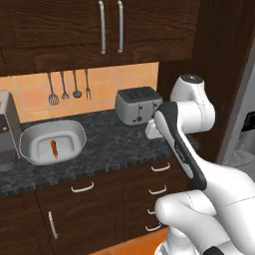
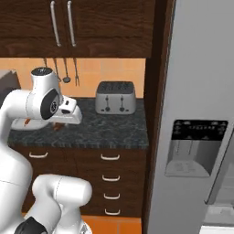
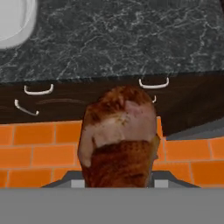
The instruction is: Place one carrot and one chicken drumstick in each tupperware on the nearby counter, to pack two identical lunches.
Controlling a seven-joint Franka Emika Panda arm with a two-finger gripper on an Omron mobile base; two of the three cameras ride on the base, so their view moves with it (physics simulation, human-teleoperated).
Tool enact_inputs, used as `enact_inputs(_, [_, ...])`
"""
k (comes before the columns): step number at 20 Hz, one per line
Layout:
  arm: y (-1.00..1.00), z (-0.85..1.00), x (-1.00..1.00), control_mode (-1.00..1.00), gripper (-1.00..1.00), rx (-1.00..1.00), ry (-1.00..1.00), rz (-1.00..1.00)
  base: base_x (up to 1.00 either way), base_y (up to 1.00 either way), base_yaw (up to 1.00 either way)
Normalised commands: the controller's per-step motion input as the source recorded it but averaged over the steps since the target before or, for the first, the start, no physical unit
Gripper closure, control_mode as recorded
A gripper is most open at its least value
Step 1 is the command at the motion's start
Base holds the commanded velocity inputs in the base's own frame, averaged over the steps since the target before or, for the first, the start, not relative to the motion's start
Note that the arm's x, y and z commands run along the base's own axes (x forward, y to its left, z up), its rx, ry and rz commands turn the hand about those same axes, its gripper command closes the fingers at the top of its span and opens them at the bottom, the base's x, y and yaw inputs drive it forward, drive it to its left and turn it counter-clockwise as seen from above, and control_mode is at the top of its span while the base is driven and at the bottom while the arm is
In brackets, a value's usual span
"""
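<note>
Drumstick is filling the near field of the hand view, browned skin with a paler patch, and my fingers are pinching it from either side; their tips are hiding behind the meat. I am judging it light but greasy and rounded, firm around the bone, so the thick fleshy end looks like the safest place to be gripping, and I am expecting it to slide if squeezed loosely. It is hanging over the orange floor tiles, just short of the counter edge, with drawer handles between. A tupperware corner is peeking in at that view's upper left.

Left base view is giving what the hand view is missing: the whole tupperware on the counter, already holding a carrot, and the toaster well apart beside it. Right base view is adding the fridge flanking the counter's end.
</note>
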Motion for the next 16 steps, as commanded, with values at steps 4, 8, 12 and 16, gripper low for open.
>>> enact_inputs(4, [0.00,0.00,0.00,1.00,1.00,0.00,0.00,0.00,0.50,1.00,0.00])
enact_inputs(8, [0.00,0.00,0.00,1.00,1.00,0.00,0.00,0.00,0.17,1.00,0.00])
enact_inputs(12, [0.00,-0.16,0.11,-1.00,1.00,0.04,0.04,0.00,0.42,0.11,0.00])
enact_inputs(16, [0.00,-0.94,0.48,-1.00,1.00,0.13,0.03,0.00,0.00,0.00,0.00])
